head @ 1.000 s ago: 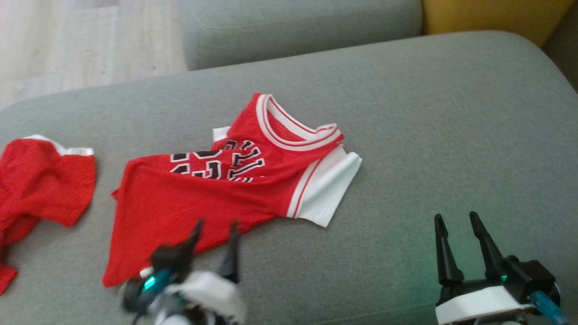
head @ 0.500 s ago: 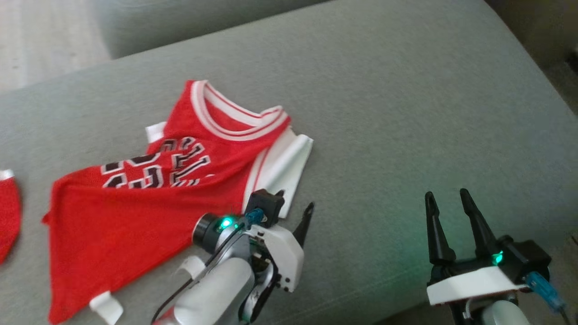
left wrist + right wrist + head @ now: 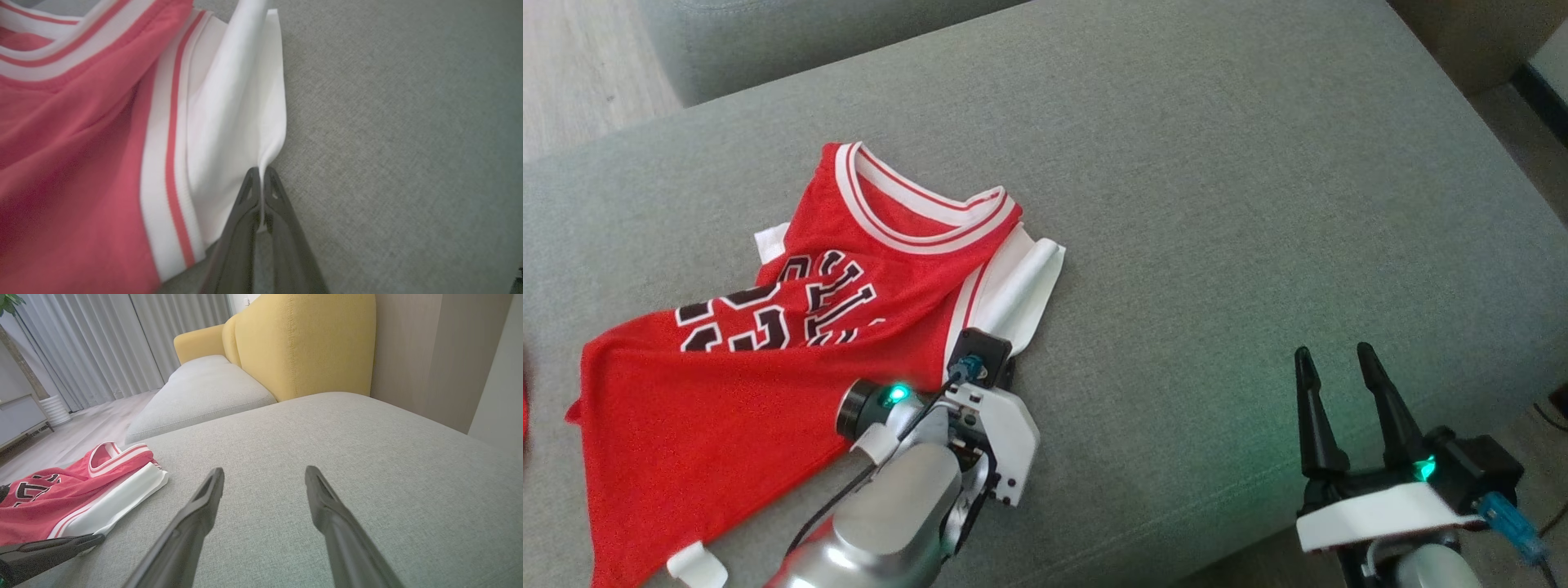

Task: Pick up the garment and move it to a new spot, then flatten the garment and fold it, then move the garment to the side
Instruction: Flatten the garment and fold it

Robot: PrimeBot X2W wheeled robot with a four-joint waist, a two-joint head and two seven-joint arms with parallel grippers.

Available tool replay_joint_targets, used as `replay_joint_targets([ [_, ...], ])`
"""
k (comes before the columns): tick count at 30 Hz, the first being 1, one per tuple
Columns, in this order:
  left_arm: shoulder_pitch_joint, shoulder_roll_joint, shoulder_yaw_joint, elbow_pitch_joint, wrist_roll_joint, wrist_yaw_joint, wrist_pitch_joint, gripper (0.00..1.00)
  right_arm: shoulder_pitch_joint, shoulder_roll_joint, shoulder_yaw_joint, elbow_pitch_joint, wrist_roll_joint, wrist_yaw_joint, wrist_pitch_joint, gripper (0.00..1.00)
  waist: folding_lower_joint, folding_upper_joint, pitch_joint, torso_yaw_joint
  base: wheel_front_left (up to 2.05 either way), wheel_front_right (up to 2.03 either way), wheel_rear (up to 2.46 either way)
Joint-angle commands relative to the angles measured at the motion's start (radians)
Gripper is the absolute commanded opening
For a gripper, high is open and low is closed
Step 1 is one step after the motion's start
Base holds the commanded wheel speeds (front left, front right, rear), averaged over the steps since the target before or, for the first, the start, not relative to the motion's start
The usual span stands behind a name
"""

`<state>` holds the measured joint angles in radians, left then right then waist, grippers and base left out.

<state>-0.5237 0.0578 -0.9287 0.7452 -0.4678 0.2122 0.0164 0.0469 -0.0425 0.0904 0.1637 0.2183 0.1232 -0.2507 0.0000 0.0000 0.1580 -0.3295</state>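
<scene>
Red against grey — lift jersey (image 3: 727, 408) slowly by the sleeve (image 3: 229, 102) clamped in left gripper (image 3: 260, 179), its 3 o'clock; keep spread right gripper (image 3: 1339, 363) clear.

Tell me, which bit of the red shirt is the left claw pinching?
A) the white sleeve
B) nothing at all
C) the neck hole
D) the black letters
A: in the left wrist view the left claw is shut on the edge of the white sleeve of the red shirt.
</scene>
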Motion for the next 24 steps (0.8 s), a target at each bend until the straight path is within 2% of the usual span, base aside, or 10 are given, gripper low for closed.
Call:
replay_joint_targets([
  [1, -0.025, 0.001, 0.015, -0.006, -0.009, -0.006, -0.003, 0.00, -0.033, -0.008, 0.021, -0.026, 0.004, 0.008, -0.011, 1.00, 0.0000, 0.0000, -0.003, 0.003, 0.00, 0.00, 0.00],
  [5, -0.029, -0.004, 0.012, -0.035, -0.036, -0.033, -0.037, 0.00, -0.028, -0.008, 0.017, -0.026, 0.005, 0.008, -0.011, 1.00, 0.0000, 0.0000, -0.008, 0.010, 0.00, 0.00, 0.00],
  [11, 0.024, 0.001, -0.008, -0.164, -0.072, -0.087, -0.068, 0.00, -0.015, -0.008, 0.001, -0.023, 0.006, 0.008, -0.011, 1.00, 0.0000, 0.0000, -0.018, 0.025, 0.00, 0.00, 0.00],
  [16, 0.082, 0.054, -0.032, -0.256, -0.069, -0.083, -0.050, 0.00, -0.006, -0.008, -0.006, -0.020, 0.008, 0.008, -0.011, 1.00, 0.0000, 0.0000, -0.026, 0.044, 0.00, 0.00, 0.00],
  [17, 0.092, 0.063, -0.036, -0.266, -0.066, -0.076, -0.046, 0.35, -0.006, -0.008, -0.005, -0.020, 0.009, 0.008, -0.011, 1.00, 0.0000, 0.0000, -0.027, 0.048, 0.00, 0.00, 0.00],
  [18, 0.101, 0.070, -0.041, -0.276, -0.066, -0.077, -0.041, 1.00, -0.005, -0.008, -0.003, -0.019, 0.009, 0.008, -0.011, 1.00, 0.0000, 0.0000, -0.029, 0.052, 0.00, 0.00, 0.00],
  [21, 0.130, 0.076, -0.036, -0.309, -0.087, -0.074, -0.040, 1.00, -0.002, -0.008, -0.004, -0.019, 0.009, 0.008, -0.011, 1.00, 0.0000, 0.0000, -0.036, 0.065, 0.00, 0.00, 0.00],
  [24, 0.166, 0.080, -0.014, -0.360, -0.107, -0.050, -0.066, 1.00, 0.005, -0.008, -0.009, -0.018, 0.007, 0.008, -0.011, 1.00, 0.0000, 0.0000, -0.049, 0.079, 0.00, 0.00, 0.00],
])
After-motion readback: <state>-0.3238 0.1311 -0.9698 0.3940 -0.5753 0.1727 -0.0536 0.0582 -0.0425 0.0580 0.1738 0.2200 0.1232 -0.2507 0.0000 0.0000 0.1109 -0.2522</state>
